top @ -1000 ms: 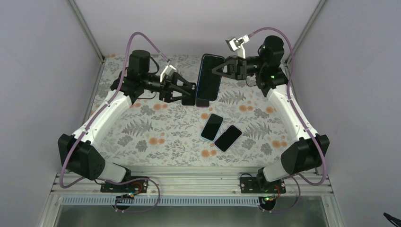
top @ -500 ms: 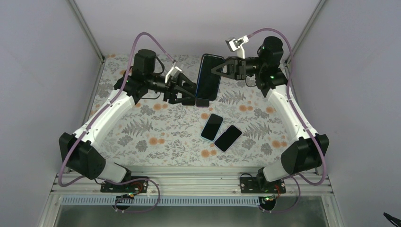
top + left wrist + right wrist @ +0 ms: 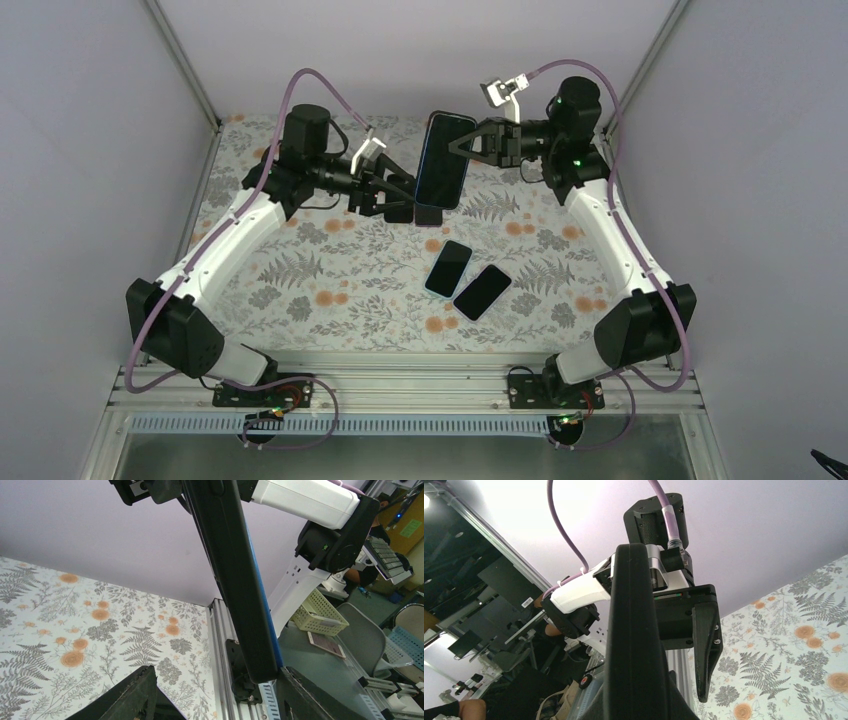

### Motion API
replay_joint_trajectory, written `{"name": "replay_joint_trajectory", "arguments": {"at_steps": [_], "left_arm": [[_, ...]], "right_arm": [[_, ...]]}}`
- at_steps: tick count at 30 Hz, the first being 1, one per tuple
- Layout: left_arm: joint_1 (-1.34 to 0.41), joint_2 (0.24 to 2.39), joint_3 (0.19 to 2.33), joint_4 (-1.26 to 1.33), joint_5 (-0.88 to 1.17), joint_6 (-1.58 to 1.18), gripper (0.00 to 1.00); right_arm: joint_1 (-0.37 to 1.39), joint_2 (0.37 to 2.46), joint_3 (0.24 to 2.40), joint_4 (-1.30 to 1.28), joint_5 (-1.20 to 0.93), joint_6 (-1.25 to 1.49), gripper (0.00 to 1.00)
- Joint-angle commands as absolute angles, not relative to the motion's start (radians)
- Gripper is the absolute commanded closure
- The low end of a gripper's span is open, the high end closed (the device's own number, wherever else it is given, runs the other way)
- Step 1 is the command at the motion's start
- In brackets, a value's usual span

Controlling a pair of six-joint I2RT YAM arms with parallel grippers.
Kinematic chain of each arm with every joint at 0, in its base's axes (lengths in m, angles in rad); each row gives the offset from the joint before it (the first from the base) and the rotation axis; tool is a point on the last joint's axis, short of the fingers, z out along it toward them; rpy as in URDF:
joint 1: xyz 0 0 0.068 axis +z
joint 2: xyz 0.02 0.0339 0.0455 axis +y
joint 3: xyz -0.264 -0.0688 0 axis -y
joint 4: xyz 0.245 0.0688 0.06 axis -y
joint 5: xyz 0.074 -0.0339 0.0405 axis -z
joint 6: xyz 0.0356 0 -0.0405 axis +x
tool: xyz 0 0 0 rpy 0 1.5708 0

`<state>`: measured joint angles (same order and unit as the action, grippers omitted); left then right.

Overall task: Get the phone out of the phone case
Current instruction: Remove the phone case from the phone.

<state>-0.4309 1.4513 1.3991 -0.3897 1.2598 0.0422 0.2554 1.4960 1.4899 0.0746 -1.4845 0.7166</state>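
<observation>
Two loose phones [image 3: 448,268]; right jaws clamp one cased phone [image 3: 443,165]; left jaws wide.

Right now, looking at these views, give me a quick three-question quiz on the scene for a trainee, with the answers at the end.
1. True or false: the right tool holds the cased phone on end above the floral table.
2. Where do the two loose phones lie? A) side by side near the table's middle B) stacked at the far left corner C) leaning on the back wall
3. Fill in: the ___ tool's open fingers sit either side of the cased phone's lower end.
Key: 1 true; 2 A; 3 the left tool.
</observation>
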Motion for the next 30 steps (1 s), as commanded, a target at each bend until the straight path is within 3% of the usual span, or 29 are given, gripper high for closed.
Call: {"name": "replay_joint_trajectory", "arguments": {"at_steps": [1, 30], "left_arm": [[-0.405, 1.465, 1.365, -0.310, 1.190, -0.021, 0.46], [-0.380, 1.515, 1.368, -0.325, 0.992, -0.053, 0.52]], "right_arm": [[0.267, 1.472, 1.489, 0.107, -1.511, 0.721, 0.96], [0.344, 1.462, 1.506, 0.109, -1.599, 0.708, 0.96]]}}
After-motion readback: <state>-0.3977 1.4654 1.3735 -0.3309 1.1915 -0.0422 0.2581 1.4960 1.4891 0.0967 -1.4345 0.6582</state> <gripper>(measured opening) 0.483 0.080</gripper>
